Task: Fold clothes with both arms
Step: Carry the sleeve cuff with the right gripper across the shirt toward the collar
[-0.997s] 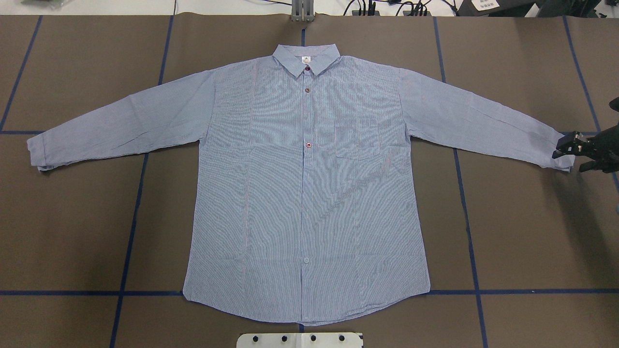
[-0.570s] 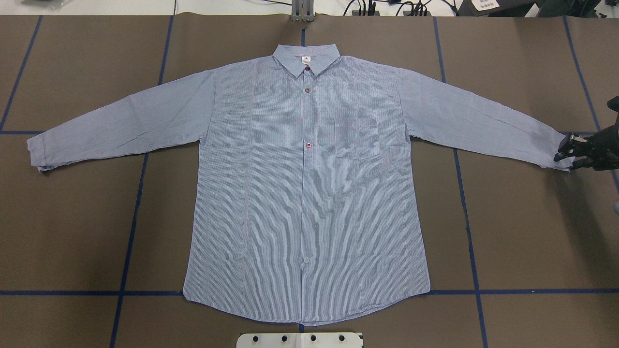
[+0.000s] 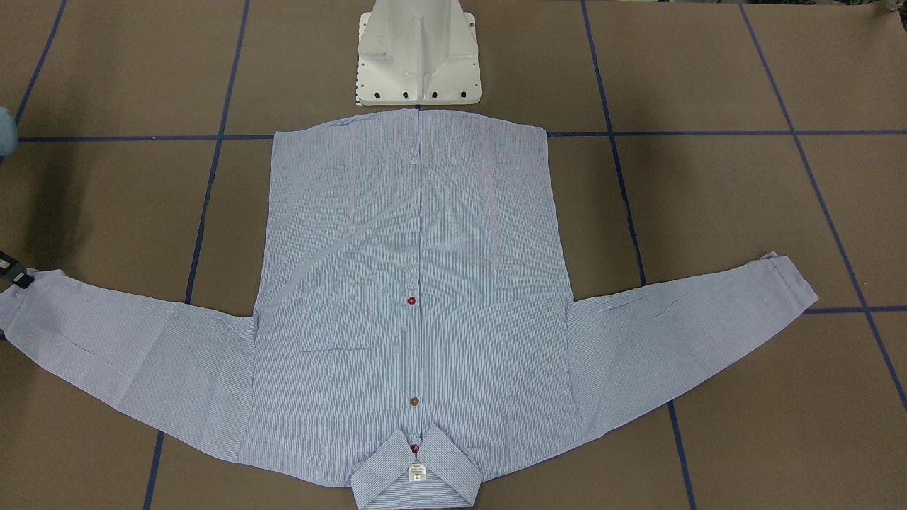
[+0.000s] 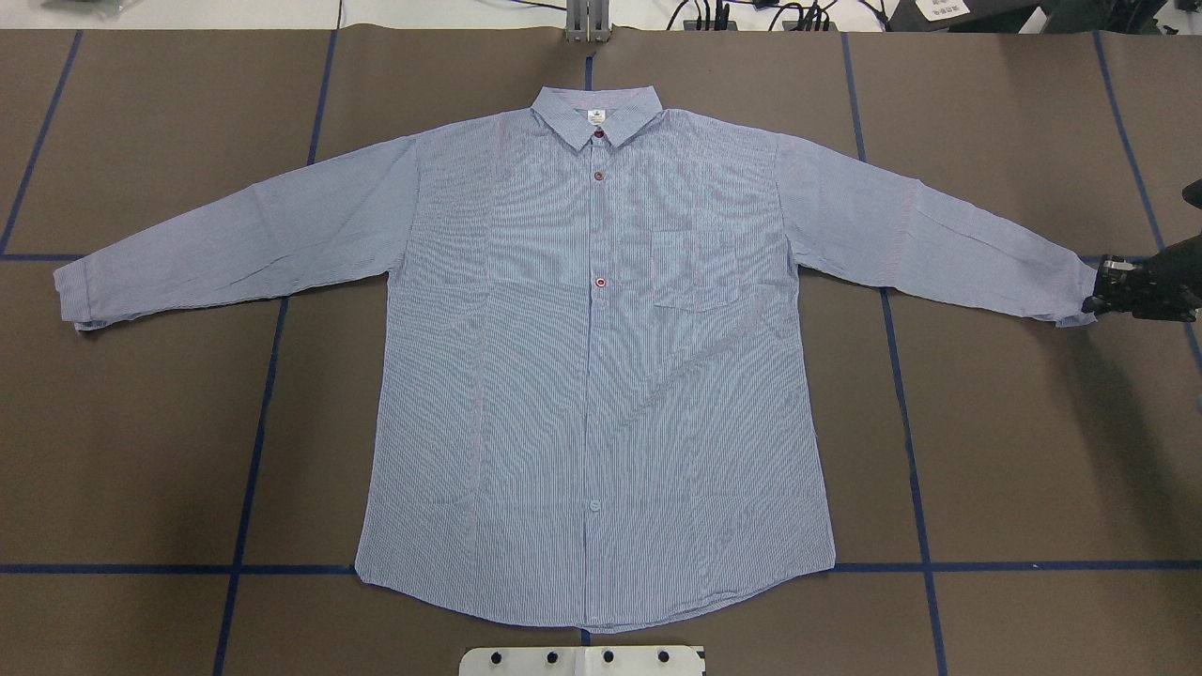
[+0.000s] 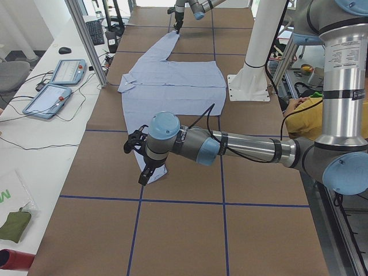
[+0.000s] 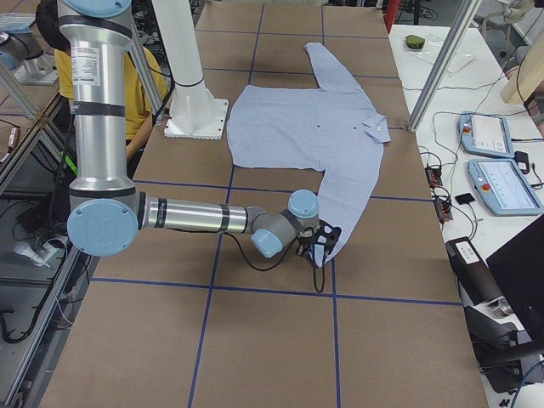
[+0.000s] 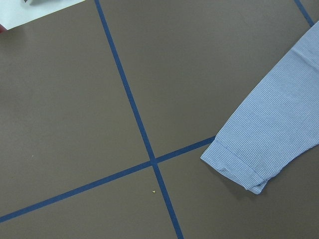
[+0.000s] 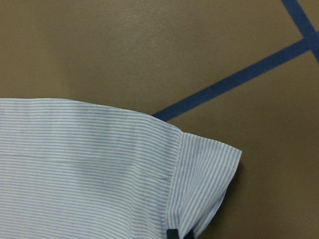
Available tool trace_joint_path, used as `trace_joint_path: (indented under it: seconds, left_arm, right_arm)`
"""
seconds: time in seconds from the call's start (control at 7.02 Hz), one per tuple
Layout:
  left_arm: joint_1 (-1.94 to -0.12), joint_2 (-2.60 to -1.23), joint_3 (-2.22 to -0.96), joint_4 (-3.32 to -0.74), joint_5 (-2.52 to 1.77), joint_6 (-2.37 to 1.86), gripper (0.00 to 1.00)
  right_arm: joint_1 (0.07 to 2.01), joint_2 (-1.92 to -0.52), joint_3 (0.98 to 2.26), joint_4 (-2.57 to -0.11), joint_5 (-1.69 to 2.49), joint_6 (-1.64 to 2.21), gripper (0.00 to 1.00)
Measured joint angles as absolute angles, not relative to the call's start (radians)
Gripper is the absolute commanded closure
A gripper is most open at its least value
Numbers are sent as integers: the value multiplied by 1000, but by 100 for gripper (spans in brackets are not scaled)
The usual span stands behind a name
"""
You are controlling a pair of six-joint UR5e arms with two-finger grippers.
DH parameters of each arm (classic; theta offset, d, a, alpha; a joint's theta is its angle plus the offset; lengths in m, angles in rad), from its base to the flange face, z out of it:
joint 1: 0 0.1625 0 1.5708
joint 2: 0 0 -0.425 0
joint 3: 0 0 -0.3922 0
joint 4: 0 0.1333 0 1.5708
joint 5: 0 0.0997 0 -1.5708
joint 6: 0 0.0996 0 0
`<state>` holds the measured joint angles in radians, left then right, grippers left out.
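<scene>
The shirt (image 4: 601, 376) lies flat and face up on the desk (image 4: 141, 422), buttoned, with both sleeves spread wide and no fold made. The work is at its opening step: taking hold of the sleeve ends.

The right end effector (image 4: 1099, 289) sits at the outer edge of the right cuff (image 4: 1075, 296). Its fingers look clenched on the cuff's hem, so I judge it to be grasping the shirt there. In its wrist view one dark fingertip (image 8: 172, 234) shows right at the cloth's edge. From this end effector the sleeve runs away toward the collar (image 4: 593, 113), and the shirt's body is well apart from it.

The left end effector (image 5: 137, 164) hovers over the desk close to the left cuff (image 7: 239, 164). The cuff lies just beside it and lower, not between its fingers as far as the wrist view shows. It appears only in the side view, where it looks released.

The next move likely calls for the right end effector to lift slightly and carry its sleeve inward across the chest. The thin cloth may slip from an edge-only pinch, so the right grip looks worth checking before any pull.
</scene>
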<state>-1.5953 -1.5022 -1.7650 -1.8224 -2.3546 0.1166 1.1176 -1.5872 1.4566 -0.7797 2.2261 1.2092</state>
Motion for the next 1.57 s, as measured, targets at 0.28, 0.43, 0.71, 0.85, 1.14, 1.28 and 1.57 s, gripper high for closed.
trace_joint_path:
  seconds: [0.28,0.43,0.71,0.85,1.14,1.28,1.57]
  left_arm:
    - [-1595,-1503,-1766,-1822,-2355,117,0]
    - [-1595,-1503,-1766,-1822,-2355,117,0]
    - [-1595,-1503,-1765,-1822,-2354,117,0]
    - [-1595,-1503,-1764,-1822,-2354,117,0]
    - [-1595,-1503,-1764,-1822,-2353,117,0]
    - [-1595,-1503,-1764,-1822,-2355,117,0]
    - [-1595,-1503,-1764,-1822,-2356,117,0]
  right_arm:
    - [1116,-1557,1559,-799,2217,1225,100]
    - [1107,-1471,1584,-864,2212,1233,100]
    - [1017,-1174,1585,-1150,2160,1298,100]
    - [940,-1037,1553,-1238,2084,1372,100]
    - [798,-742,1353,-1276,1932,1525,100]
    - [752,-633,1260,-1257,1896,1557,100]
    - [688,-555,1156,-1140,1853,1609,100]
